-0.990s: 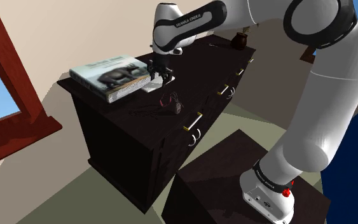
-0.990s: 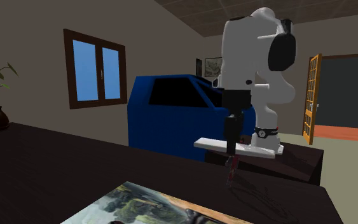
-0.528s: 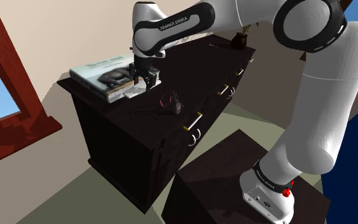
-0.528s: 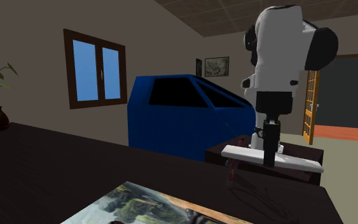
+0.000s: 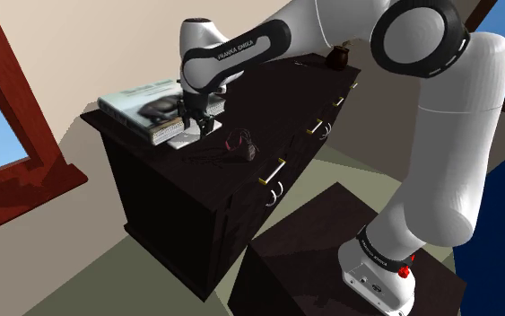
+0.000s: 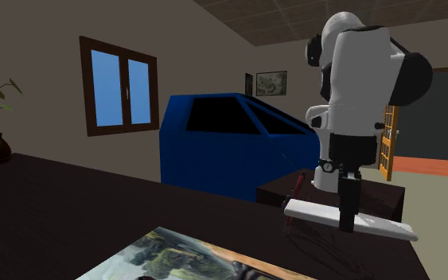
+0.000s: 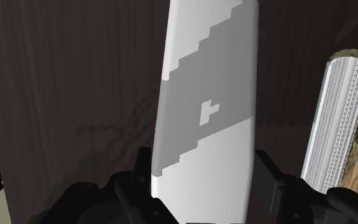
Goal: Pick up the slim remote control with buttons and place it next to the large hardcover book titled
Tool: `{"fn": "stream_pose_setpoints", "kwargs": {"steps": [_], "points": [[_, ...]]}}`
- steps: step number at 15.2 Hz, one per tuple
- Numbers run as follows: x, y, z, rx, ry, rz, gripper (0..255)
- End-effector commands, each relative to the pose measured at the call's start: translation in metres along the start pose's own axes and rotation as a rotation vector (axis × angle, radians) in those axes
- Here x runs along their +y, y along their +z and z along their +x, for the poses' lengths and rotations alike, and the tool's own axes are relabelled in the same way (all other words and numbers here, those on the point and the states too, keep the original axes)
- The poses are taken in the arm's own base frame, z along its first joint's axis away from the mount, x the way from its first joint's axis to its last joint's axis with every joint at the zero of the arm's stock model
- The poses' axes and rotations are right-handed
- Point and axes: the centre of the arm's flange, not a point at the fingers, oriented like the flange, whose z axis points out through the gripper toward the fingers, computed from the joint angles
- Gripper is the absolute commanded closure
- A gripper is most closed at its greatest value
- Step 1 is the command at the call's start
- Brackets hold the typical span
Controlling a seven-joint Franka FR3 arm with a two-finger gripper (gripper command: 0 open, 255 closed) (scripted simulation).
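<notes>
My fingers (image 7: 273, 188) clasp the white remote (image 7: 203, 95) beside the book (image 7: 339, 114) — I should lower it flat onto the tabletop (image 7: 69, 76) before opening

The book (image 5: 147, 100) has lettering too blurred to read. The remote (image 7: 206, 114) is cut off at its far end.

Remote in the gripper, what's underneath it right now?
The dark cabinet top lies under the white remote, which the gripper clasps. Beside it runs the page edge of the book. The patch of top directly beneath is covered by the remote.
</notes>
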Motion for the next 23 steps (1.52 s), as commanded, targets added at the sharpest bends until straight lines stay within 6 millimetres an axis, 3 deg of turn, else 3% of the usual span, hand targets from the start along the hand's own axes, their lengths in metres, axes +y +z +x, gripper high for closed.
{"fn": "stream_pose_setpoints", "kwargs": {"steps": [1,14,23], "points": [[0.0,0.01,0.0,0.0,0.0,0.001,255],[0.001,0.078,0.0,0.0,0.0,0.001,255],[0.001,0.081,0.0,0.0,0.0,0.001,255]]}}
